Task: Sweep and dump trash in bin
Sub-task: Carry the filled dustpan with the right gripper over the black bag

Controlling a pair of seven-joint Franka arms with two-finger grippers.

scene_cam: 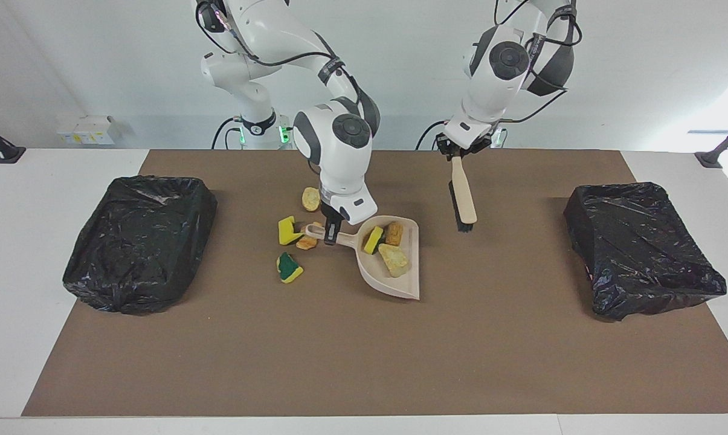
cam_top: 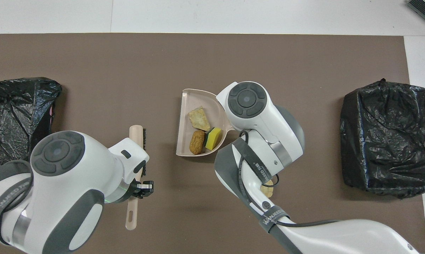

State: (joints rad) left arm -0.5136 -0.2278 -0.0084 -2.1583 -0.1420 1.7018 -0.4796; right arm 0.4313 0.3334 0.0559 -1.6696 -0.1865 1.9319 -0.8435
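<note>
Brown mat (scene_cam: 364,350); dustpan (scene_cam: 400,279) holds three trash scraps (scene_cam: 392,257)

My dustpan (scene_cam: 394,275) and brush (scene_cam: 464,199) look like smooth matt plastic. The bin liners (scene_cam: 139,240) are glossy, crinkled film; the brown mat (scene_cam: 364,356) is matt.

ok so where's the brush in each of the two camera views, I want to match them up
Facing view: the brush hangs from the left gripper, above the mat between the dustpan and the black bin at the left arm's end.
Overhead view: the brush shows low in the picture, its handle running under the left gripper.
Shared landmark: the dustpan, beside the brush in both views.
</note>
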